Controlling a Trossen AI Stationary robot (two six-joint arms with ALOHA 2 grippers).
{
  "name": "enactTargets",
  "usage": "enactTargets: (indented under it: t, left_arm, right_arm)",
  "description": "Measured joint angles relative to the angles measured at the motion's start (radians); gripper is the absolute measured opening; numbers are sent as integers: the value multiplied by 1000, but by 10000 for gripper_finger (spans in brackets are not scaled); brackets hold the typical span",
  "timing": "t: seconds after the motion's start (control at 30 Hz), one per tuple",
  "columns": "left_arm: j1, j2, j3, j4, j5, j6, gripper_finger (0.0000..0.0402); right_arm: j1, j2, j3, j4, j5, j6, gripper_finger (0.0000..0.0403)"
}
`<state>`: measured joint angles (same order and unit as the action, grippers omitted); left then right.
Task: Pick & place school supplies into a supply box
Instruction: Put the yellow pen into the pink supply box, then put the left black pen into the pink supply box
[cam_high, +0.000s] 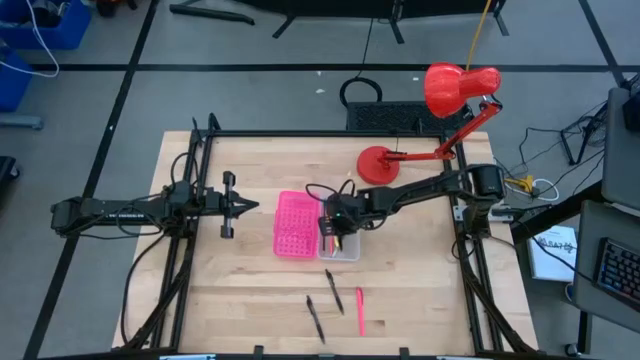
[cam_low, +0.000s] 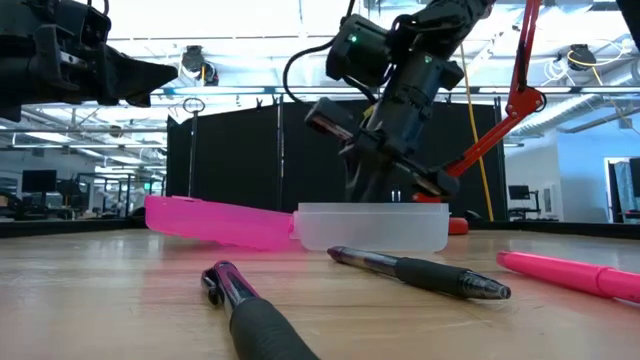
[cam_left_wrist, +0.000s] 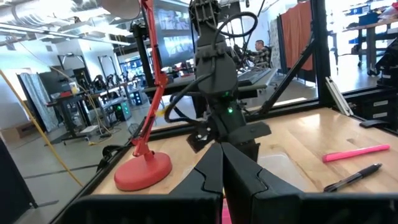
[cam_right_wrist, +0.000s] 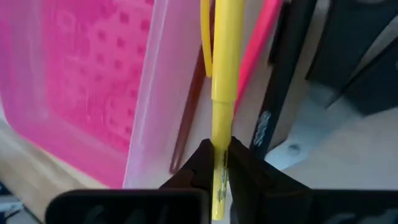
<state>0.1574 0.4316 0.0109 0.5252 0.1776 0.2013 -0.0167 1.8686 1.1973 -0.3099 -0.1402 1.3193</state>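
Note:
The supply box lies open mid-table, its pink half (cam_high: 295, 225) to the left and its clear tray half (cam_high: 346, 250) to the right. My right gripper (cam_high: 335, 238) slants down over the clear half (cam_low: 370, 228), shut on a yellow pen (cam_right_wrist: 222, 74). A pink pen (cam_right_wrist: 258, 43) and a black pen (cam_right_wrist: 280, 81) lie in the tray. Two black pens (cam_high: 315, 318) (cam_high: 333, 290) and a pink pen (cam_high: 360, 310) lie flat on the table near the front edge. My left gripper (cam_high: 250, 206) hovers shut to the left of the box. My right gripper pinches the yellow pen near its printed near end (cam_right_wrist: 219, 163) between its two fingers. The fingers come slanting down from the table's right side. The pen runs on ahead of the fingertips, over the clear half (cam_right_wrist: 158, 93) beside the other pens; whether its far end rests there I cannot tell.
A red desk lamp stands at the table's far right, its base (cam_high: 378, 163) just behind the box and its head (cam_high: 455, 88) beyond the table's far edge. Dark frame rails run along the table's edges. Bare wood lies to the front left.

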Motion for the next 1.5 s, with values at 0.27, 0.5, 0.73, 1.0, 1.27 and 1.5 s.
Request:
enactTargets:
  t: [0.27,0.5,0.73,1.0,1.27,1.5]
  left_arm:
    - [0,0,0,1,-3,3,8]
    - [0,0,0,0,-3,1,8]
    - [0,0,0,-6,-3,10,8]
    - [0,0,0,1,-3,-1,8]
    - [0,0,0,3,-3,1,8]
    - [0,0,0,1,-4,33,8]
  right_arm:
    - [-6,-9,0,-14,31,18,113]
    - [-6,-81,0,-15,35,-59,119]
    - [132,-437,0,-278,504,-252,83]
    - [451,-679,-124,-274,967,-223,7]
    - [528,-694,-381,25,1001,-374,1]
    - [490,-726,-654,365,866,-508,1]
